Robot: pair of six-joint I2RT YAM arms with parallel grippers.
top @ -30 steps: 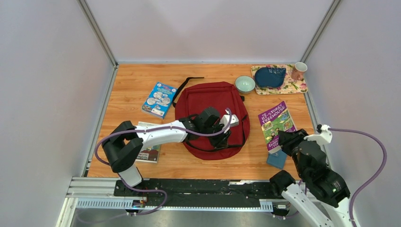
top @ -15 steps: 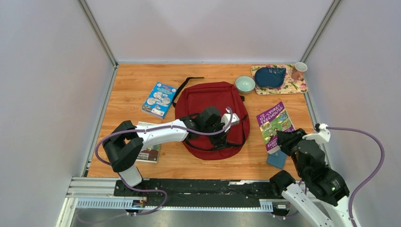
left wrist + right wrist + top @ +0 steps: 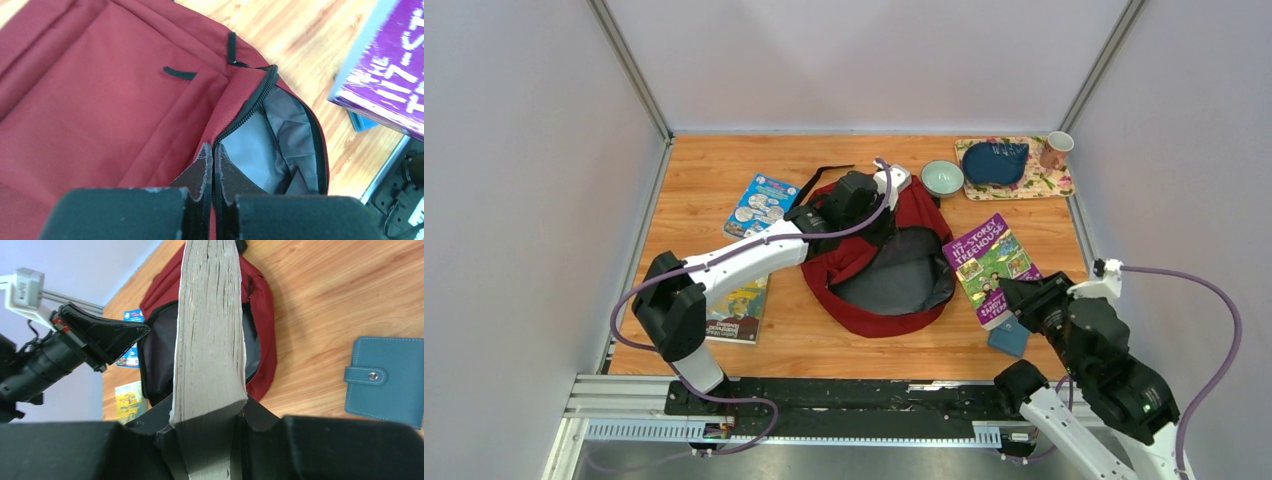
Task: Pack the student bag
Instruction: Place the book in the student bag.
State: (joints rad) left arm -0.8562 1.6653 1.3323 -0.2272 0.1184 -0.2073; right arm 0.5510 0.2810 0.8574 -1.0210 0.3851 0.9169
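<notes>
The dark red student bag (image 3: 856, 312) lies mid-table with its mouth held open, grey lining (image 3: 906, 272) showing. My left gripper (image 3: 876, 205) is shut on the bag's zippered top flap and holds it up; in the left wrist view the fingers (image 3: 212, 160) pinch the red edge by the zipper (image 3: 250, 107). My right gripper (image 3: 1016, 300) is shut on the purple book (image 3: 986, 258), lifted beside the bag's right side. In the right wrist view the book's page edge (image 3: 210, 330) points at the open bag (image 3: 260, 305).
A blue wallet (image 3: 1008, 337) lies under the right gripper and shows in the right wrist view (image 3: 387, 380). A blue book (image 3: 760, 205) and a yellow book (image 3: 738, 312) lie left of the bag. A teal bowl (image 3: 942, 177), a floral tray (image 3: 1049, 183) with a blue plate (image 3: 994, 161), and a mug (image 3: 1055, 149) stand at the back right.
My left gripper has pulled the bag's flap up and toward the back, opening the bag. My right gripper still holds the purple book and has moved it slightly left toward the bag.
</notes>
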